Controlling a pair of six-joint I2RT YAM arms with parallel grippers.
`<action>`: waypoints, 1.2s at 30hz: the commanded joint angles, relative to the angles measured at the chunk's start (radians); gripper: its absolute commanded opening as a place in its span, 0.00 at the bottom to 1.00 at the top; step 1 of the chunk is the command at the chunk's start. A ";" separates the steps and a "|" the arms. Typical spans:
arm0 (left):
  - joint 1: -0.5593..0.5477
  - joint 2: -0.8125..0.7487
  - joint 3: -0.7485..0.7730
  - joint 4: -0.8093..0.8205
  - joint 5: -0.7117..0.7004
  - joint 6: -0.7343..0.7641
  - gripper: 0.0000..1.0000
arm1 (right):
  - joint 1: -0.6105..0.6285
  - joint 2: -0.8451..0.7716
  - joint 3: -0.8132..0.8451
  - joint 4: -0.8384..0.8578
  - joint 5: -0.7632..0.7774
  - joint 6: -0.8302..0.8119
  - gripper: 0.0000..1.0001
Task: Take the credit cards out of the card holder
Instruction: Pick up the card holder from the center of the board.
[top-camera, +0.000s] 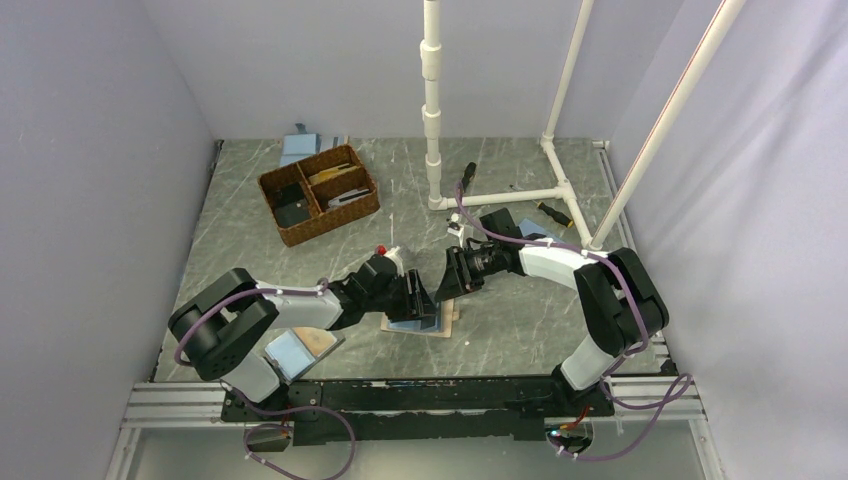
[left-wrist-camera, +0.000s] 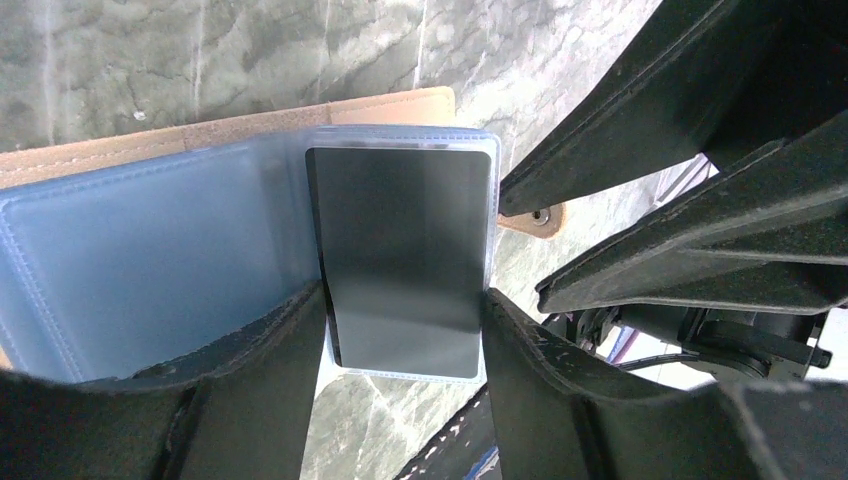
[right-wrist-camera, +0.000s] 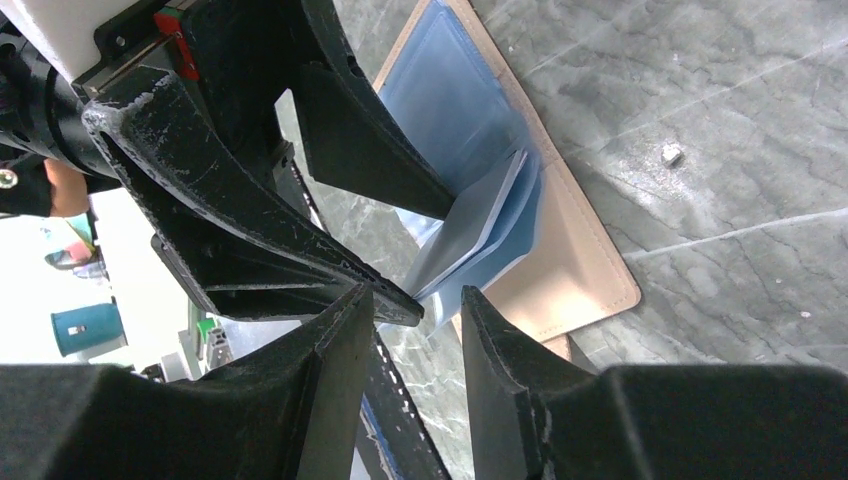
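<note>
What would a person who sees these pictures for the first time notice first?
The black left end effector and right end effector meet in the middle of the grey marbled table over an open light-blue card holder with tan edging. The left one pinches a clear plastic sleeve holding a dark card.

Robotics lab test cell

A cabled left arm (top-camera: 300, 305) and right arm (top-camera: 560, 262) are bolted by an aluminium rail (top-camera: 170, 405) at the near edge of a grey marble-pattern worktop (top-camera: 520, 330). Plain pale screens (top-camera: 90, 150) box it in, and a white pipe frame (top-camera: 432, 110) stands at the back.
</note>
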 joint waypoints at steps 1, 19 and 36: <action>0.008 0.014 -0.023 0.028 0.031 -0.006 0.60 | -0.002 0.000 0.039 -0.004 0.010 -0.009 0.41; 0.020 0.005 -0.047 0.062 0.048 -0.014 0.65 | -0.001 0.001 0.047 -0.017 -0.016 -0.018 0.40; 0.022 0.014 -0.057 0.108 0.069 -0.031 0.62 | 0.007 0.040 0.048 -0.007 0.016 0.006 0.39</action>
